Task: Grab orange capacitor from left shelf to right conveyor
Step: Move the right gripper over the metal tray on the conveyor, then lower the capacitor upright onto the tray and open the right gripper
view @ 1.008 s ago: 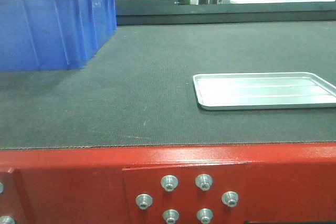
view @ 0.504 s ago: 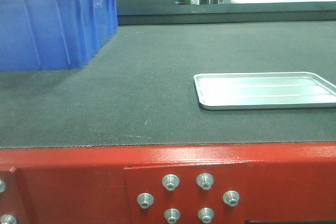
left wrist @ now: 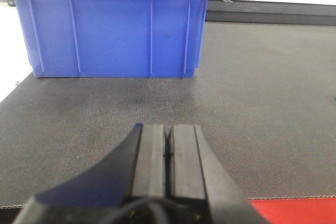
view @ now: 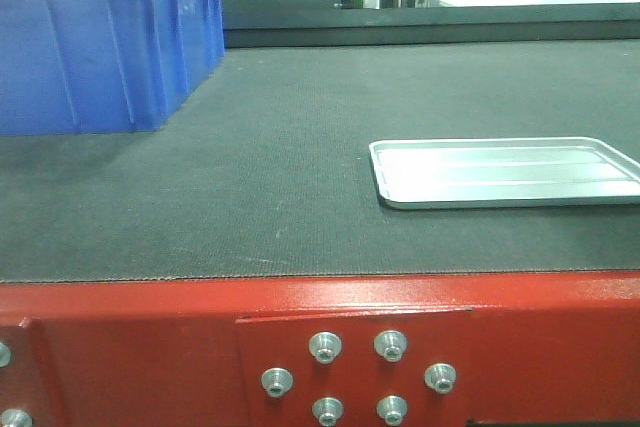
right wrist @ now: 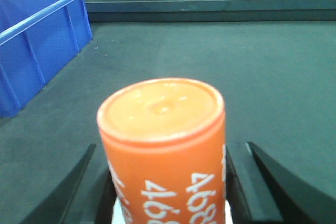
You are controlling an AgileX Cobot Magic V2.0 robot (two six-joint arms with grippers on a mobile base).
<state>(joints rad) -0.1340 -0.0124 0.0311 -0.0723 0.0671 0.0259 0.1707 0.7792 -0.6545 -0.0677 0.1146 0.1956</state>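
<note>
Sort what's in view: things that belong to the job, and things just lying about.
Job: orange capacitor, clamped in right gripper; conveyor belt; silver tray.
Lying about: blue bin; left gripper, shut and empty.

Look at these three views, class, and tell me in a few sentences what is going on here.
The right end effector grips the orange capacitor between its fingers, facing the dark conveyor belt, with the blue bin off to its left. The capacitor has not yet been set down. The left end effector is shut on nothing, low over the belt in front of the bin. A silver tray lies on the belt.
</note>
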